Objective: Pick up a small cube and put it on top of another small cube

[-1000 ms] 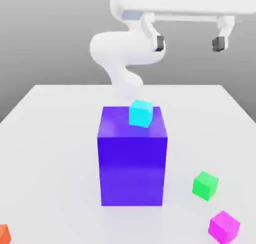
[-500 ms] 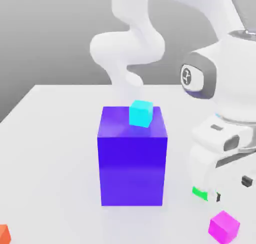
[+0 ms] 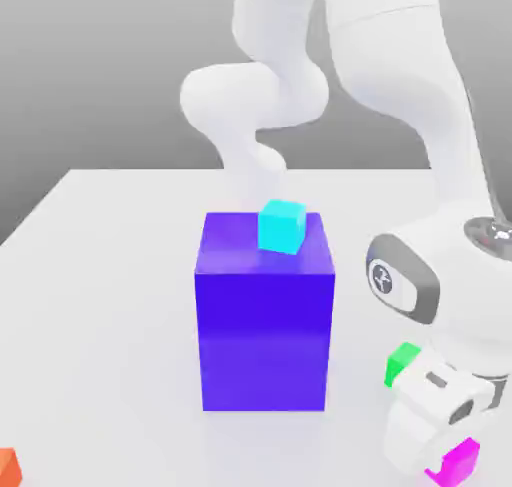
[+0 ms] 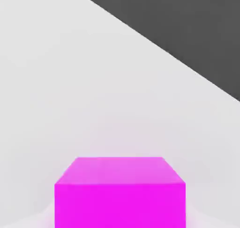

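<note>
A small magenta cube (image 3: 459,460) lies on the white table (image 3: 100,275) at the front of the exterior view's right, half covered by my white hand. The hand view shows the same magenta cube (image 4: 120,194) very close, resting on the table. A small green cube (image 3: 401,361) sits just behind it, partly hidden by my wrist. A small cyan cube (image 3: 281,226) rests on top of a tall blue block (image 3: 264,315) in the middle. My hand has come low over the magenta cube.
A small orange cube (image 3: 8,467) shows at the front corner on the exterior view's left. The tall blue block stands left of my hand. The table's edge and dark floor (image 4: 187,30) lie beyond the magenta cube in the hand view.
The arm has swung down from high above the table to the front right, first over the green cube, now lower and over the magenta cube. No cube has moved.
</note>
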{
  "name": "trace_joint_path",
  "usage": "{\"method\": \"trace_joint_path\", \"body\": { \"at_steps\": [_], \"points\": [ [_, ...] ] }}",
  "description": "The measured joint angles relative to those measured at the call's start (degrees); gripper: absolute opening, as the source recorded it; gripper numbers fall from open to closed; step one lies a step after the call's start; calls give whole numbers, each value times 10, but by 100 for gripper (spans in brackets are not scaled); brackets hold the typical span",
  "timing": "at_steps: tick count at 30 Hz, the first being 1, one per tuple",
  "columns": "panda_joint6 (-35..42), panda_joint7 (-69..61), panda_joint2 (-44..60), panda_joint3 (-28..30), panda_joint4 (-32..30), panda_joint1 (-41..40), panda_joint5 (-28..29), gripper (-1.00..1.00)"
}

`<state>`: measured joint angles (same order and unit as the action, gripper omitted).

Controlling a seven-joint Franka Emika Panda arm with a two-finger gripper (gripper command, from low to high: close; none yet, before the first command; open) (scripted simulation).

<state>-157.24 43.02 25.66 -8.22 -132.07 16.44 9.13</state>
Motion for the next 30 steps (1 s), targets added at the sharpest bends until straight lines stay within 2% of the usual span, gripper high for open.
{"method": "trace_joint_path", "body": {
  "at_steps": [3,8,15,18,21,22,28,30],
  "points": [
    [40,-22,-58,-17,-19,-11,-18,-100],
    [46,-141,-155,-61,-109,-23,-42,-100],
    [41,-339,-284,-90,-238,7,-110,-100],
    [-4,-334,-247,-84,-248,4,-83,-100],
    [-60,-297,-186,-61,-246,16,-28,-100],
    [-70,-290,-176,-57,-245,19,-18,100],
    [-76,-287,-170,-54,-245,21,-13,100],
    [-56,-302,-193,-64,-246,16,-34,100]
  ]
}}
